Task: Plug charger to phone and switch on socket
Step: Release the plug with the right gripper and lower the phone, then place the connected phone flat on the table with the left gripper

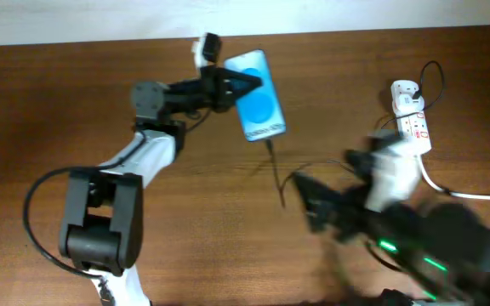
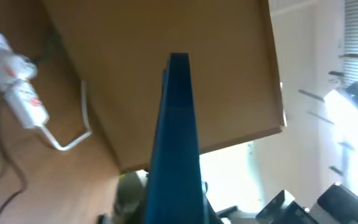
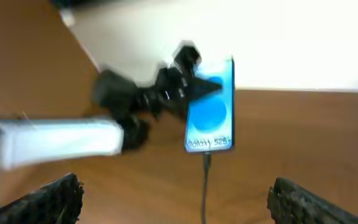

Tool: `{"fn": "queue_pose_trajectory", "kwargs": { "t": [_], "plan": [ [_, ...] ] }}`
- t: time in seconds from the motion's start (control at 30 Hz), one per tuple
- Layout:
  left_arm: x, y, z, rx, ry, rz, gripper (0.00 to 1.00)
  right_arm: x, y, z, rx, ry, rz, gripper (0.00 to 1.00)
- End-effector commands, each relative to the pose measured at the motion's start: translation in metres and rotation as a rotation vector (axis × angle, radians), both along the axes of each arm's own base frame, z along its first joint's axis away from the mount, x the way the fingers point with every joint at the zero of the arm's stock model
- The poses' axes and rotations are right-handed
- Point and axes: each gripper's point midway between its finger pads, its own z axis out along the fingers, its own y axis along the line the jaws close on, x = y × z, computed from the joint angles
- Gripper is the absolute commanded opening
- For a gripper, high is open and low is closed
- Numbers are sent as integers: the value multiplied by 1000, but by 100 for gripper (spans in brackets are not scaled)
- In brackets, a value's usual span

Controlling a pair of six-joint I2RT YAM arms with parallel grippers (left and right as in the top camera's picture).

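Left gripper [image 1: 247, 85] clamps blue-screened black-edged phone [image 1: 258, 106]; thin black charger cable [image 1: 276, 170] looks plugged in. Right gripper [image 3: 182, 204] spread wide, empty. Next: switch on white elongated power strip [image 1: 411, 119].

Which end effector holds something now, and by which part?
The left end effector grips the phone at one long edge, upper half. The right end effector is open, holding nothing.

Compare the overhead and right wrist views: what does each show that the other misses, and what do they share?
Only overhead: the socket with its white cord. Only right wrist: the readable "Galaxy S25+" text. Both: the left gripper clamping the phone, with the charger meeting its lower edge.
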Motion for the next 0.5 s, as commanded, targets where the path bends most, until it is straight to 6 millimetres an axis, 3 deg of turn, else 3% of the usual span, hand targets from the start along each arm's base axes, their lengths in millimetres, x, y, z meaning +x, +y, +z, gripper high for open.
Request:
{"fn": "queue_pose_trajectory", "kwargs": {
  "t": [0.0, 0.03, 0.07, 0.1, 0.23, 0.3, 0.33, 0.4, 0.47],
  "plan": [
    [-45, -77, 60, -72, -44, -79, 0, -27, -79, 24, 100, -91, -187, 99],
    [-43, -97, 41, 3, -54, -77, 0, -32, -96, 22, 122, -86, -240, 99],
    [-27, -110, -6, 184, -41, -10, 0, -36, -105, 16, 112, -74, -261, 99],
    [-6, -99, -62, 443, -23, 121, 0, -35, -104, 8, 93, -50, -268, 99],
    [10, -35, -120, 705, -115, 162, 0, -14, -86, -8, -10, 2, -297, 99],
    [25, -10, -135, 738, -122, 188, 2, 0, -70, -16, -58, 30, -300, 99],
    [28, -5, -145, 751, -106, 188, 2, 7, -61, -22, -80, 49, -303, 99],
    [25, -2, -200, 782, 1, 120, 2, 24, -41, -41, -108, 121, -330, 99],
    [22, 2, -227, 767, 48, 74, 3, 36, -30, -56, -111, 176, -365, 99]
  ]
}}
